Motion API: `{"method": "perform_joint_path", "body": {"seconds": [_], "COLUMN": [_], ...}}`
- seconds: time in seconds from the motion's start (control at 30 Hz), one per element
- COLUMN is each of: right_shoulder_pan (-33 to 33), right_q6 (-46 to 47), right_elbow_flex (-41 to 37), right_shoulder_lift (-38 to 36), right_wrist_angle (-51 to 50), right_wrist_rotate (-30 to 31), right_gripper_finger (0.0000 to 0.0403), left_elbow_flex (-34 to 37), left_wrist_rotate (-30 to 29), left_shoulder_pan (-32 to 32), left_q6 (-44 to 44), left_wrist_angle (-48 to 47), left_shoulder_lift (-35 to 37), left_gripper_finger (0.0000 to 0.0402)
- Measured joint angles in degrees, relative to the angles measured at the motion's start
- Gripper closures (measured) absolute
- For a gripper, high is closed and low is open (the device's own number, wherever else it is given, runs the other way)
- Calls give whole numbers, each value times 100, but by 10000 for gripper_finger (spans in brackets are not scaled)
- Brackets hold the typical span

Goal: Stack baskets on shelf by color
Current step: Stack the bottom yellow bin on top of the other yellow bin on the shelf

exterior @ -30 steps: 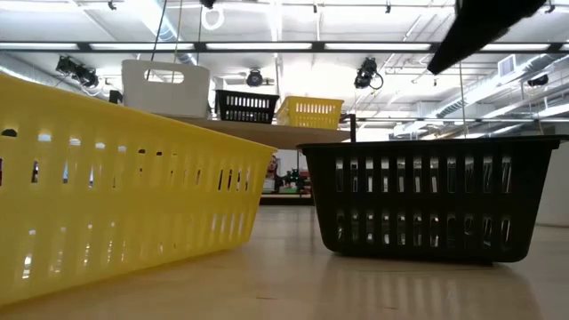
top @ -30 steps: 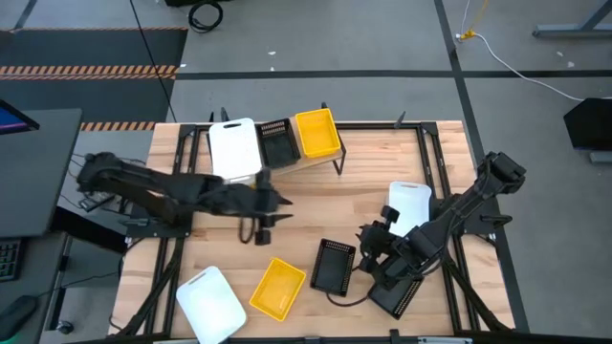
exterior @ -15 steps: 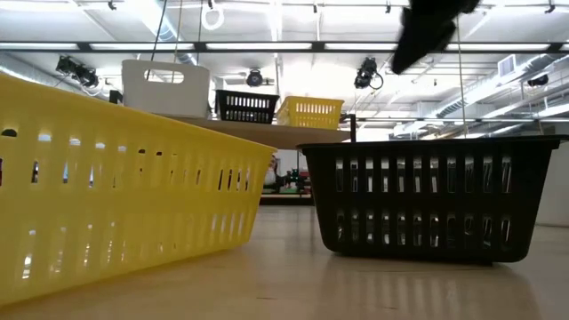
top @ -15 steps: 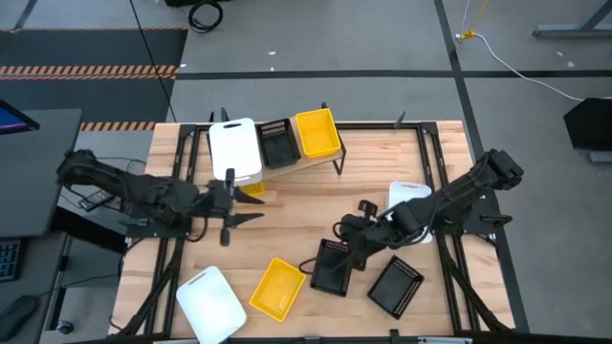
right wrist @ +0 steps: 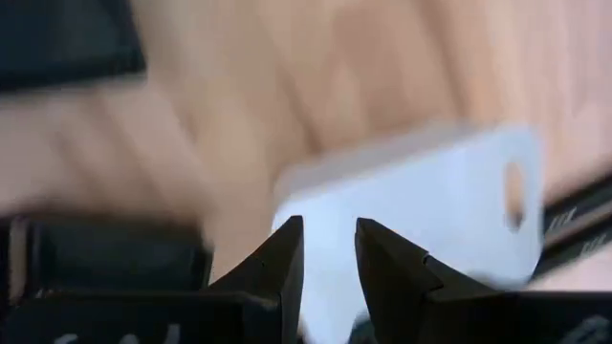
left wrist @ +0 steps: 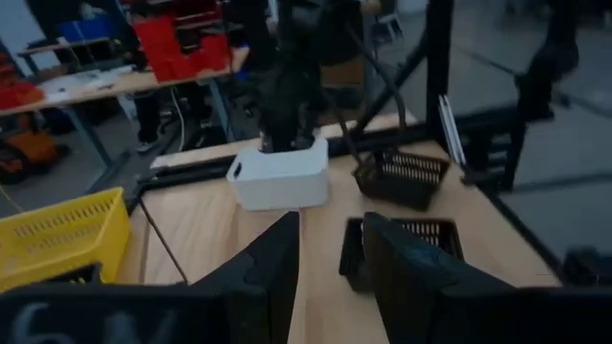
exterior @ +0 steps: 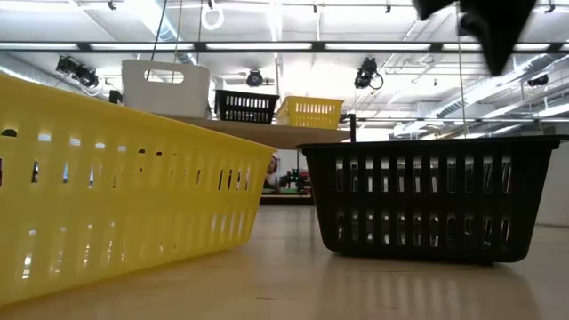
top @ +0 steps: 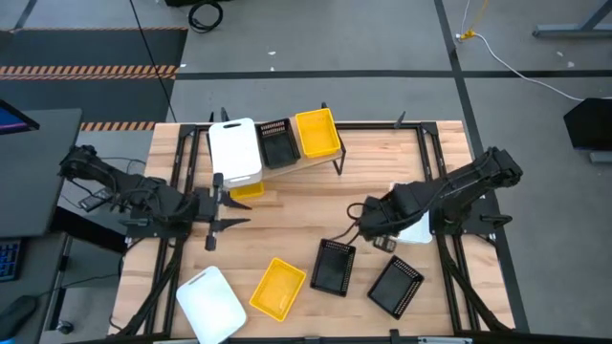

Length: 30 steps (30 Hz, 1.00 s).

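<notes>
Surface: Slatted light wooden tabletop (top: 296, 215) inside a black frame, grey workshop floor around it; we go across it left to right.
Left arm: our left gripper (top: 226, 202) hovers over the table's left part, just in front of the shelf; its fingers (left wrist: 273, 277) stand slightly apart and carry nothing.
Shelf: the light wooden plank shelf on thin black legs (top: 320, 159) stands at the table's back edge and bears a white plastic basket (top: 234, 148), a perforated black basket (top: 275, 141) and a yellow slotted basket (top: 316, 132), side by side. A yellow piece (top: 247, 189) shows just under its front edge; we cannot tell what it is.
Front baskets: a second white basket (top: 209, 301), a second yellow basket (top: 277, 288) and two loose black baskets (top: 334, 265) (top: 396, 286) lie along the near side.
Right arm: our right gripper (top: 368, 215) hangs over the third white basket (top: 413, 212) at the right, the fingers (right wrist: 287, 263) narrowly open and empty, aimed at its rim.
Step in hand: we judge this to be the pick of that right-hand white basket.
Doing it well: we centre one wall between the fingers, come straight down, close firmly, lift level, and keep clear of the nearby black baskets.
Destination: we judge it belongs on the shelf's white basket, at the left end.
</notes>
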<state>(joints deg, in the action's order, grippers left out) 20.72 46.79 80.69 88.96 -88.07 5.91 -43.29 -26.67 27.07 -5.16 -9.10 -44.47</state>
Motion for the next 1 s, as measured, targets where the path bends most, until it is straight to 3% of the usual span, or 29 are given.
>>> {"method": "perform_joint_path", "body": {"seconds": [0.13,0.27,0.37,0.57,0.73,1.0], "right_shoulder_pan": [130,144,15,-372,-498,-129], "right_q6": [59,-230,-954,-2189,-2352,-2414], "right_elbow_flex": [0,0,2,-1,499,2441], "right_shoulder_lift": [-1,43,324,1228,1890,2884], "right_wrist_angle": [402,1737,2907,4265,4173,3713], "right_wrist_rotate": [-169,626,923,397,-67,-260], "right_gripper_finger": [299,299,299,299,299,299], "left_elbow_flex": [-2,-3,-8,248,258,258], "left_wrist_rotate": [-199,-208,-230,-278,-482,-484], "left_shoulder_pan": [102,248,384,638,760,822], "left_q6": [-90,-156,-140,224,409,447], "left_wrist_angle": [-61,-177,-515,-1028,-925,-911], "left_shoulder_lift": [166,561,928,1408,1544,1526], "left_gripper_finger": [276,276,276,276,279,280]}}
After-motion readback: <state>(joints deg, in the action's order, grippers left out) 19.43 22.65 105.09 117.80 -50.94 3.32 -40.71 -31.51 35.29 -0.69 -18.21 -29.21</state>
